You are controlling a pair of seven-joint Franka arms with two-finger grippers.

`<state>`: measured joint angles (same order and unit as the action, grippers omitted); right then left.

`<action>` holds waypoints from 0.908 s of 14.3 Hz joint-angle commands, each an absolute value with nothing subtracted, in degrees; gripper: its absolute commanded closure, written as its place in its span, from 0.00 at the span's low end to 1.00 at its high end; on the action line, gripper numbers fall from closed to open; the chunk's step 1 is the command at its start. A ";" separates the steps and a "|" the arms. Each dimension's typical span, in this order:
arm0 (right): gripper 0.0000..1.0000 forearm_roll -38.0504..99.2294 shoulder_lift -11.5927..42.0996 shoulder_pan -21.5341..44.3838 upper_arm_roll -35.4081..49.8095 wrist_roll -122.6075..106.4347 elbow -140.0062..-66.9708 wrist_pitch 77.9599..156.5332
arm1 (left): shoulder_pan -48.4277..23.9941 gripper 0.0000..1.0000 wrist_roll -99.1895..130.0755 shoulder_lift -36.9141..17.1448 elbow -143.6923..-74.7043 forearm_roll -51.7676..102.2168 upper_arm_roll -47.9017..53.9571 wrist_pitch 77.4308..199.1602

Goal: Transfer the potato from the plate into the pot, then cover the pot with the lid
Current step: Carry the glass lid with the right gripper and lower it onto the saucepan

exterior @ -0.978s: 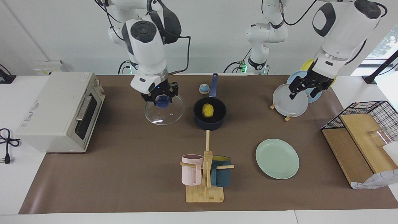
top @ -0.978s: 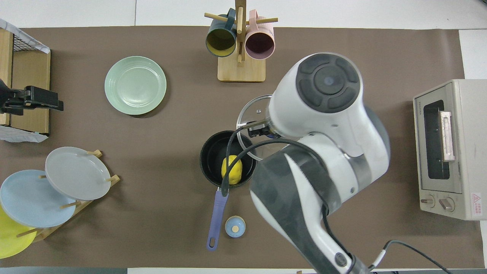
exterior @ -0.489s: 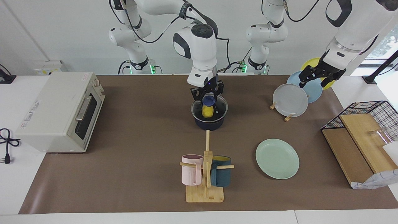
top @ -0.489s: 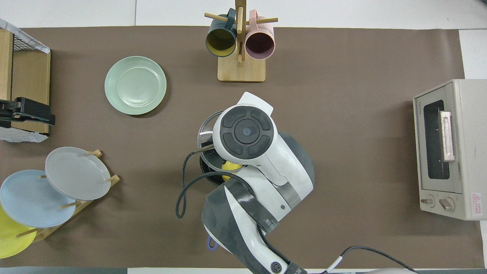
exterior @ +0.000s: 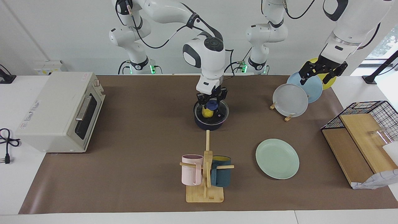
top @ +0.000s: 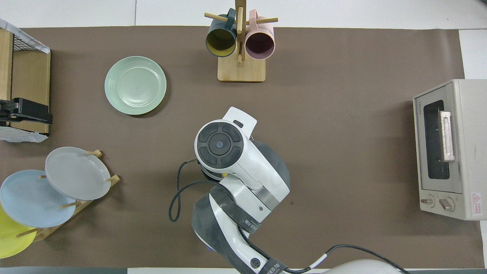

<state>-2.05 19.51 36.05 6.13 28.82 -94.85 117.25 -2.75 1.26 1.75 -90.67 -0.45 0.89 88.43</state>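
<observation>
a table covered in brown paper, seen from a high camera facing two white robot arms. with the table centre as the dial and twelve o'clock toward the robots, a small dark navy pot (exterior: 211, 122) sits just toward twelve. the clear glass lid (exterior: 212, 112) rests on the pot's rim, and the yellow potato (exterior: 207, 112) shows through the glass, inside the pot. the right gripper (exterior: 212, 100) comes straight down over the pot, its jaws clamped on the lid's blue knob (exterior: 212, 105). in the overhead view the right arm hides the pot almost entirely.

the pale mint-green plate (exterior: 277, 158) lies flat and bare at about four o'clock, well apart from the pot. at about two o'clock, three plates stand upright in a wooden plate rack (exterior: 287, 117). the left gripper (exterior: 322, 71) hangs in the air over that rack, jaws apart and holding nothing; that arm waits.

a mug stand (exterior: 205, 180) with a pink and a dark teal mug is at six o'clock. a cream toaster oven (exterior: 56, 112) sits at nine o'clock.
</observation>
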 commanded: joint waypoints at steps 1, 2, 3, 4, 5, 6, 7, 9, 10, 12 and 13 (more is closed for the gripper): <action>1.00 -2.64 17.32 35.86 6.06 30.06 -97.38 117.34 | -3.43 0.00 0.97 2.46 -91.32 -1.58 0.35 89.12; 1.00 -2.64 16.97 35.95 6.06 30.06 -97.90 117.25 | -3.51 0.00 0.88 2.72 -91.67 -1.58 0.44 89.03; 1.00 -2.64 16.88 36.03 6.06 30.15 -98.08 117.33 | -3.43 0.00 0.88 2.72 -91.76 -1.58 0.35 88.95; 1.00 -2.64 16.61 36.12 6.06 30.15 -98.78 117.33 | -3.43 0.00 1.05 2.81 -91.84 -1.50 0.35 88.86; 1.00 -2.64 16.44 36.21 6.06 30.15 -99.31 117.60 | -3.43 0.00 1.32 2.81 -91.85 -1.41 0.44 88.86; 1.00 -2.64 16.44 36.21 6.06 30.15 -99.58 117.86 | -3.43 0.00 1.32 2.81 -91.85 -1.32 0.35 88.86; 1.00 -2.64 16.44 36.12 6.06 30.15 -99.58 118.04 | -3.34 0.00 1.41 2.73 -91.76 -1.06 0.35 88.94; 1.00 -2.64 16.44 36.12 6.06 30.15 -99.67 118.04 | -3.25 0.00 1.58 2.72 -91.76 0.60 0.26 89.47; 1.00 -2.64 16.61 36.30 6.06 30.23 -99.67 118.21 | -3.25 0.00 1.58 2.72 -91.76 1.14 0.26 89.47; 1.00 -2.72 17.22 37.35 6.06 30.50 -99.49 118.82 | -3.25 0.00 1.58 2.72 -91.76 1.23 0.26 89.47; 1.00 -2.72 17.31 37.53 6.06 30.50 -99.58 119.18 | -3.16 0.00 1.50 2.72 -91.84 1.23 0.26 89.47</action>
